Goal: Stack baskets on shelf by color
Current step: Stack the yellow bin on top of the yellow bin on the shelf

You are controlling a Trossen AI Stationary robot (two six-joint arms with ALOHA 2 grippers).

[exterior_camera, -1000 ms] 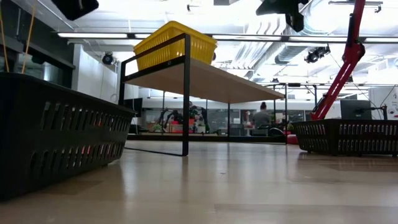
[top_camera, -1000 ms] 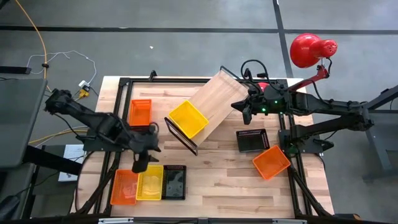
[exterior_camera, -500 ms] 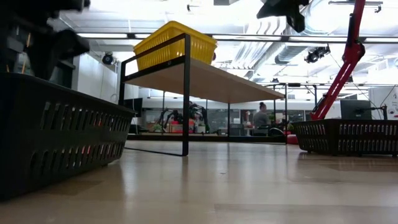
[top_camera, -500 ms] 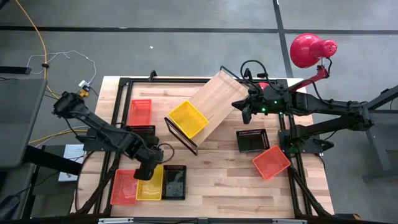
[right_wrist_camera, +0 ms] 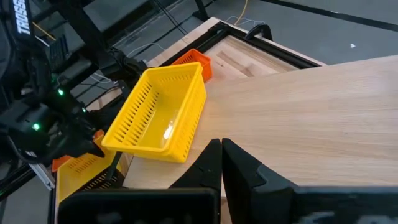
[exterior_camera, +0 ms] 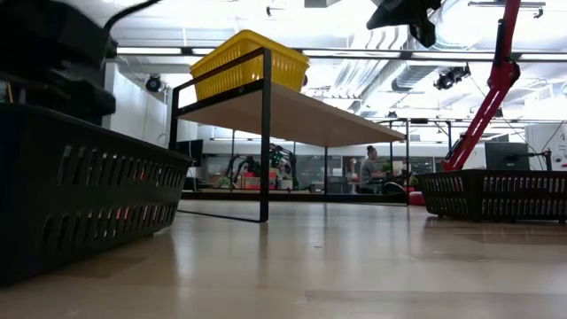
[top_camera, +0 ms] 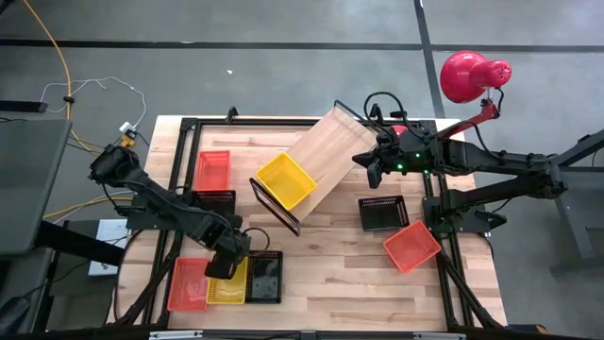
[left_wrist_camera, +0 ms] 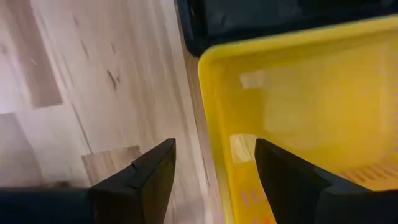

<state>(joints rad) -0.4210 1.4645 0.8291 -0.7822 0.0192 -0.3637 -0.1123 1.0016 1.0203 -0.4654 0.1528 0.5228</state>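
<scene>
Directly under my left gripper [left_wrist_camera: 214, 168] — a yellow basket [top_camera: 227, 281], its near wall sitting between my parted fingers [left_wrist_camera: 146, 174], one inside, one outside over bare surface [top_camera: 330, 264]. Not clamped yet. Beside that basket to one side lies an orange basket [top_camera: 188, 282], to the other a black basket [top_camera: 264, 276]; all three in a row at the surface edge. Ahead of my gripper stands the shelf [top_camera: 335, 156], with a second yellow basket [top_camera: 286, 179] on its near end. My right gripper [right_wrist_camera: 221, 158] hangs above the shelf's far end, fingers together, nothing in them. Below it, on the surface — another black basket [top_camera: 383, 212], another orange one [top_camera: 412, 246].
</scene>
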